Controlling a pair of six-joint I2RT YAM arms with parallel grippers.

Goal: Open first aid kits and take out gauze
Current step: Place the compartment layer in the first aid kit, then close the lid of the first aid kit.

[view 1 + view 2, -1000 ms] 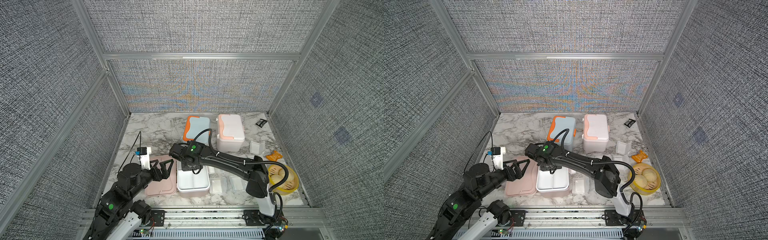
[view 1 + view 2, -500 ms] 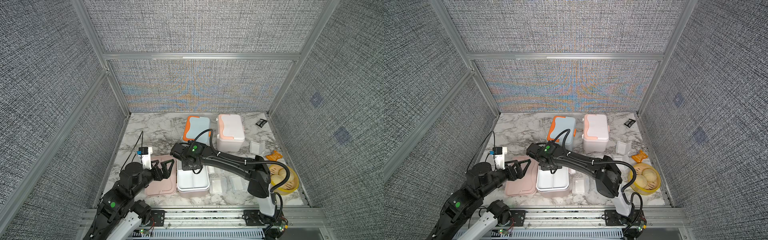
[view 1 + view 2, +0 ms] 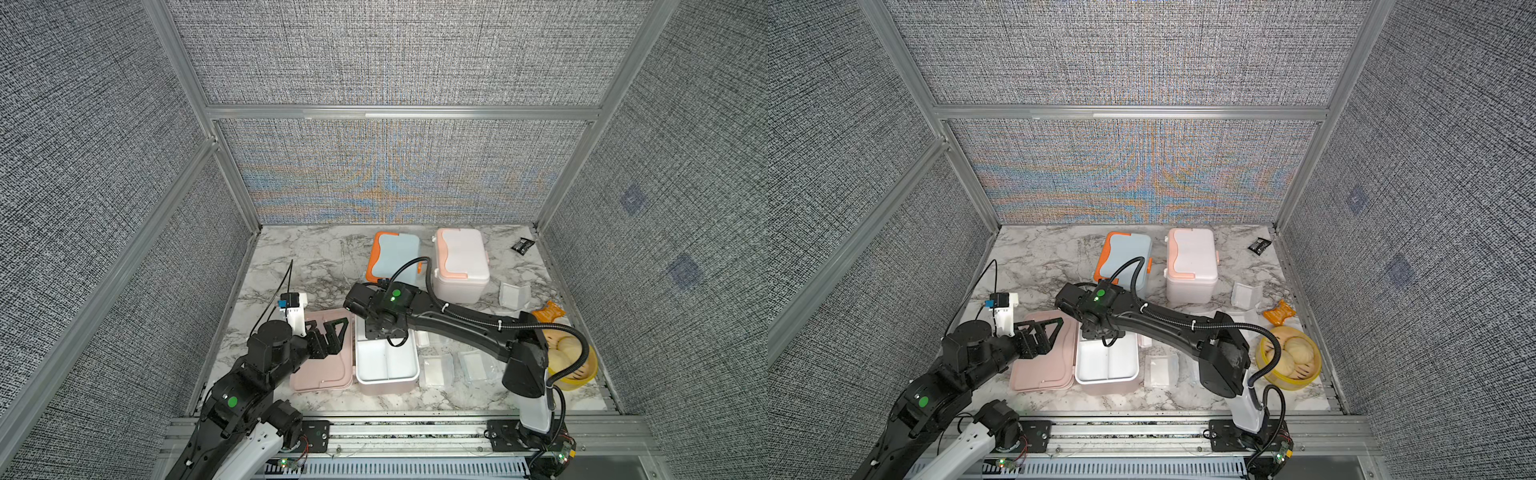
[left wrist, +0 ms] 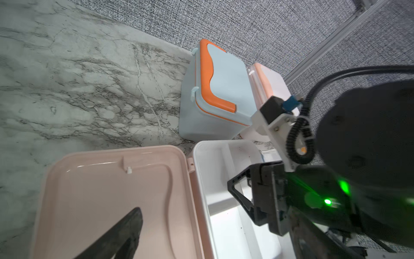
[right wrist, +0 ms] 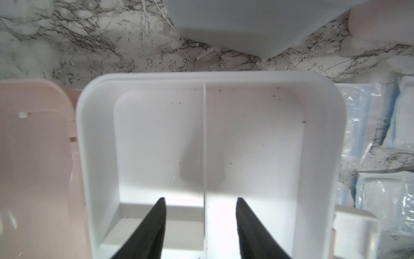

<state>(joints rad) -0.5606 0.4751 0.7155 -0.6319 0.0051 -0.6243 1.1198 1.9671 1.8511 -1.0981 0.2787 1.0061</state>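
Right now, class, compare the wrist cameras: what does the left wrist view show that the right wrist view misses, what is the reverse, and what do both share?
Only left wrist: the closed lids of the light blue kit and the white and peach kit. Only right wrist clearly shows wrapped gauze lying on the marble table beside the open pink kit. Both: that kit's white divided inside, its lid lying flat beside it, and the right gripper, open above it.
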